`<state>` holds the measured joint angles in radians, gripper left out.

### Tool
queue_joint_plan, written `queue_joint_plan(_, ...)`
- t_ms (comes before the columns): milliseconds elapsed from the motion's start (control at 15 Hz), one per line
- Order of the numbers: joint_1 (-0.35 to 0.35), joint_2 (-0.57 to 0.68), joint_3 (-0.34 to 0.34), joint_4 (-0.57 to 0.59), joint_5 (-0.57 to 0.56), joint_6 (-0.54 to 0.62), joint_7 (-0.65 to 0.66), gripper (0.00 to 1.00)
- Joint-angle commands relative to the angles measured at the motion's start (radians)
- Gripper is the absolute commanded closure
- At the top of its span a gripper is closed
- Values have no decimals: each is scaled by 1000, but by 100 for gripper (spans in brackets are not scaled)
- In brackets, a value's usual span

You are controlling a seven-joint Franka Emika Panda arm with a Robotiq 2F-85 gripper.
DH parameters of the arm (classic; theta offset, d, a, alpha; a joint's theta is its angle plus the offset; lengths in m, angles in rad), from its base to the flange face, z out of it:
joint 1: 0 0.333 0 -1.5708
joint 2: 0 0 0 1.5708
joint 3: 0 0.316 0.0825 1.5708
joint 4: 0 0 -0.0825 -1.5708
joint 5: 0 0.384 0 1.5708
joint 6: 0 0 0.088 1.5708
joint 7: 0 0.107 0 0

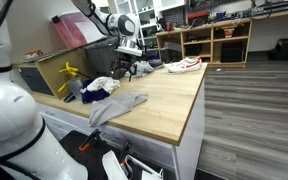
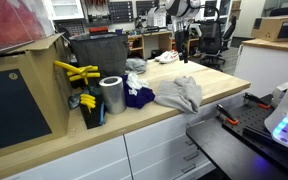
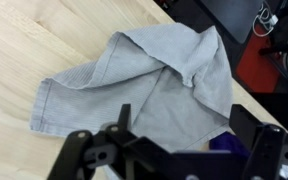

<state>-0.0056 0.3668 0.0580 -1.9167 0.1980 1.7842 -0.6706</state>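
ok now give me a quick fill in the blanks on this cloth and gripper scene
1. The crumpled cloth below the gripper is ____ in colour.
2. It lies on a ____ tabletop.
3. The gripper's jaws stand ____, holding nothing.
4. In an exterior view, the tools beside the metal cylinder are ____.

Missing words: grey; wooden; open; yellow

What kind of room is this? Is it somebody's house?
Probably not a house: it looks like a workshop or robot lab. There is a long wooden workbench with a gray cloth on it, open shelves full of things at the back, and a robot arm over the bench.
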Motion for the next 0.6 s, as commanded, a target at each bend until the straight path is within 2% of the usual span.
queue_joint_plan(0,-9,46,-5,35,13,71,173,0)
queue_joint_plan(267,-23,76,-17,27,-9,139,333,0)
queue_joint_plan(533,-33,96,-36,25,-28,146,410,0)
